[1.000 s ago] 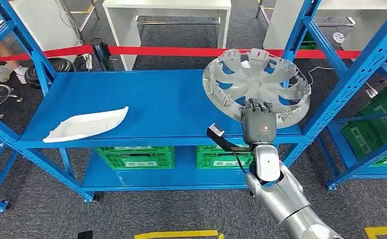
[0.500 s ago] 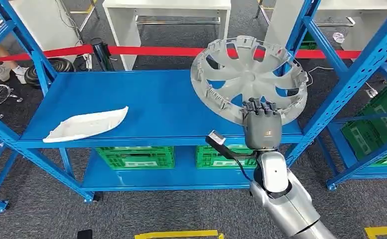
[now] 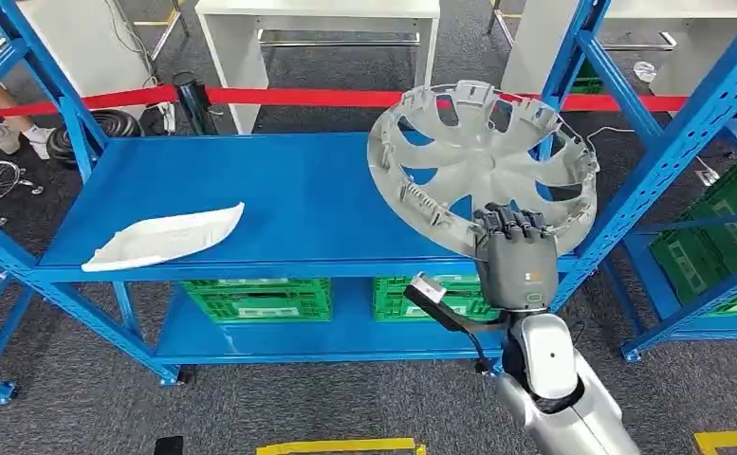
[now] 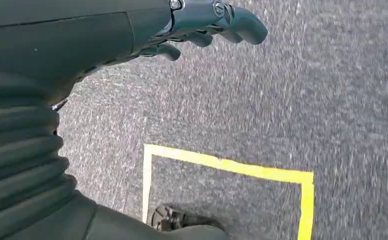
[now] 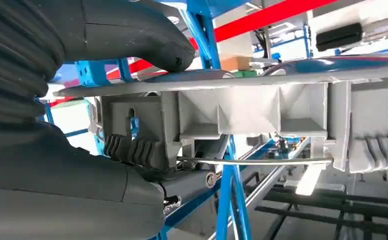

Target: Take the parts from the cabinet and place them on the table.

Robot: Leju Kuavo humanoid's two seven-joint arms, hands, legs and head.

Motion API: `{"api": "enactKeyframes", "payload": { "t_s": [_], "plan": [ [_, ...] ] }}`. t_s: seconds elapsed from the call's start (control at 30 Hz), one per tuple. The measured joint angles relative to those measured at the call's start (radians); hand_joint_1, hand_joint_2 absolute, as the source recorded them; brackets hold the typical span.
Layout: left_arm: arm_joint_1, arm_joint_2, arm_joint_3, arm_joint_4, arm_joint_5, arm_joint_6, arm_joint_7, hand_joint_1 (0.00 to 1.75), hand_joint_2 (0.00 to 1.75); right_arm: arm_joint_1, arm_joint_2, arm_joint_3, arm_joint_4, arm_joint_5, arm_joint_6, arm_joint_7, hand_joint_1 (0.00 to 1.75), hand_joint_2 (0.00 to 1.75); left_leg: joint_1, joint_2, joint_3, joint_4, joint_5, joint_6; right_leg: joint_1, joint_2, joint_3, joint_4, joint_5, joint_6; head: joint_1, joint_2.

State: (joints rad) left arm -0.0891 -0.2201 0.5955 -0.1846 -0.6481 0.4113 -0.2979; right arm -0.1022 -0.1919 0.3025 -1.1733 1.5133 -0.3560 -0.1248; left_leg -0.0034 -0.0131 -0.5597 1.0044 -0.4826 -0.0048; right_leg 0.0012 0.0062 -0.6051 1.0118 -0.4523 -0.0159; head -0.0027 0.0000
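Already the right hand has hold of the wheel cover at its near rim: in the right wrist view the thick thumb lies across one face of the rim and the darker fingers curl against the ribbed side, so the part is pinched between them. From that grip the cover stretches away from the hand, up and out over the blue shelf. It is a round disc with no long axis, tilted with its far rim raised, and it appears lifted off the shelf, carried only at the near rim. All its weight hangs beyond the fingers, so I judge the coming withdrawal must draw it straight back over the shelf's front edge without its rim catching the blue upright just beside it. The left hand hangs over the floor, fingers loosely apart, holding nothing. A white part lies on the same shelf, well apart from the cover.
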Motion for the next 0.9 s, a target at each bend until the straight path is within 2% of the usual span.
{"api": "enactKeyframes", "payload": {
  "t_s": [0.27, 0.3, 0.37, 0.4, 0.43, 0.5, 0.53, 0.57, 0.6, 0.63, 0.7, 0.73, 0.77, 0.87, 0.9],
  "plan": [
    [-0.001, 0.0, -0.001, 0.0, 0.005, -0.022, -0.004, 0.0, 1.75, 0.042, -0.014, -0.014, -0.08, 0.001, 0.0, -0.008, 1.75, 1.75, 0.0, 0.0, 0.0, 0.0, 0.0, 0.0, 0.0, 0.0, 0.0, 0.0, 0.0, 0.0, 0.0, 0.0],
    [-0.001, 0.0, -0.001, 0.0, 0.005, -0.023, -0.005, 0.0, 1.75, 0.045, -0.015, -0.015, -0.086, 0.002, 0.0, -0.008, 1.75, 1.75, -0.003, 0.001, -0.003, 0.006, -0.004, 0.006, -0.007, 0.001, 0.002, -0.009, 0.004, 0.005, 0.0, 0.0],
    [-0.001, -0.002, 0.0, 0.0, 0.009, -0.025, -0.005, 0.0, 1.75, 0.05, -0.017, -0.015, -0.101, 0.004, 0.0, -0.007, 1.75, 1.75, -0.004, 0.001, 0.008, -0.02, 0.017, 0.022, -0.003, 0.001, 0.009, -0.02, 0.017, 0.018, -0.001, 0.0],
    [-0.002, -0.005, 0.0, 0.0, 0.009, -0.028, -0.006, 0.0, 1.75, 0.052, -0.02, -0.016, -0.108, 0.004, 0.0, -0.007, 1.75, 1.75, 0.009, 0.009, 0.02, -0.042, 0.031, 0.021, -0.004, 0.0, 0.009, -0.016, 0.006, 0.018, -0.001, 0.0],
    [-0.003, -0.005, 0.0, -0.001, 0.01, -0.031, -0.009, 0.0, 1.75, 0.051, -0.021, -0.017, -0.113, 0.005, 0.0, -0.007, 1.75, 1.75, 0.008, 0.007, 0.023, -0.055, 0.039, 0.024, -0.002, 0.0, -0.004, 0.01, -0.02, 0.024, 0.003, 0.0],
    [-0.005, -0.005, 0.0, 0.0, 0.011, -0.034, -0.009, 0.0, 1.75, 0.054, -0.024, -0.02, -0.116, 0.007, 0.0, -0.007, 1.75, 1.75, 0.011, 0.011, 0.015, -0.053, 0.043, 0.027, -0.01, 0.0, -0.07, 0.162, -0.106, 0.035, 0.007, 0.0],
    [-0.004, -0.006, 0.0, 0.0, 0.013, -0.036, -0.008, 0.0, 1.75, 0.056, -0.024, -0.022, -0.118, 0.008, 0.0, -0.009, 1.75, 1.75, 0.011, 0.014, 0.011, -0.049, 0.043, 0.026, -0.016, 0.0, -0.105, 0.243, -0.138, 0.04, 0.007, 0.0],
    [-0.004, -0.005, 0.001, 0.0, 0.018, -0.043, -0.005, 0.0, 1.75, 0.058, -0.026, -0.022, -0.12, 0.008, 0.002, -0.011, 1.75, 1.75, 0.014, 0.014, 0.005, -0.044, 0.044, 0.023, -0.022, 0.0, -0.122, 0.286, -0.146, 0.046, 0.008, 0.0],
    [-0.004, -0.005, 0.001, 0.0, 0.02, -0.045, -0.003, 0.0, 1.75, 0.059, -0.026, -0.023, -0.122, 0.007, 0.005, -0.013, 1.75, 1.75, 0.018, 0.014, 0.0, -0.037, 0.043, 0.019, -0.028, -0.001, -0.112, 0.275, -0.133, 0.052, 0.007, 0.0],
    [-0.005, -0.006, 0.001, 0.0, 0.023, -0.045, -0.001, 0.0, 1.75, 0.058, -0.026, -0.023, -0.122, 0.004, 0.009, -0.019, 1.75, 1.75, 0.025, 0.014, -0.007, -0.027, 0.041, 0.011, -0.035, -0.002, -0.081, 0.223, -0.102, 0.061, 0.007, 0.0],
    [-0.005, -0.007, 0.002, 0.0, 0.028, -0.045, 0.003, 0.0, 1.75, 0.056, -0.027, -0.023, -0.123, -0.008, 0.021, -0.031, 1.75, 1.75, 0.041, 0.012, -0.027, 0.006, 0.031, -0.009, -0.052, -0.005, 0.026, 0.041, -0.034, 0.082, 0.008, 0.0],
    [-0.006, -0.004, 0.002, -0.001, 0.028, -0.045, 0.007, 0.0, 1.75, 0.054, -0.027, -0.023, -0.124, -0.015, 0.025, -0.037, 1.75, 1.75, 0.041, 0.008, -0.041, 0.018, 0.029, -0.025, -0.043, 0.006, 0.019, 0.046, -0.06, 0.082, 0.01, 0.0],
    [-0.006, -0.004, 0.002, -0.001, 0.028, -0.045, 0.009, 0.0, 1.75, 0.054, -0.028, -0.025, -0.13, -0.019, 0.026, -0.041, 1.75, 1.75, 0.036, 0.006, -0.048, 0.037, 0.023, -0.035, -0.044, 0.011, 0.011, 0.038, -0.047, 0.057, 0.016, 0.0],
    [-0.004, -0.004, 0.002, 0.0, 0.031, -0.043, 0.013, 0.0, 1.75, 0.053, -0.03, -0.028, -0.132, -0.024, 0.03, -0.046, 1.75, 1.75, 0.039, 0.002, -0.051, 0.023, 0.041, -0.057, -0.039, 0.008, -0.004, 0.053, -0.039, 0.027, 0.014, 0.0],
    [-0.004, -0.004, 0.002, 0.0, 0.031, -0.043, 0.014, 0.0, 1.75, 0.052, -0.03, -0.028, -0.133, -0.024, 0.031, -0.046, 1.75, 1.75, 0.042, 0.002, -0.055, 0.027, 0.038, -0.062, -0.04, 0.005, -0.01, 0.049, -0.032, 0.016, 0.013, 0.0]
  ]
}}
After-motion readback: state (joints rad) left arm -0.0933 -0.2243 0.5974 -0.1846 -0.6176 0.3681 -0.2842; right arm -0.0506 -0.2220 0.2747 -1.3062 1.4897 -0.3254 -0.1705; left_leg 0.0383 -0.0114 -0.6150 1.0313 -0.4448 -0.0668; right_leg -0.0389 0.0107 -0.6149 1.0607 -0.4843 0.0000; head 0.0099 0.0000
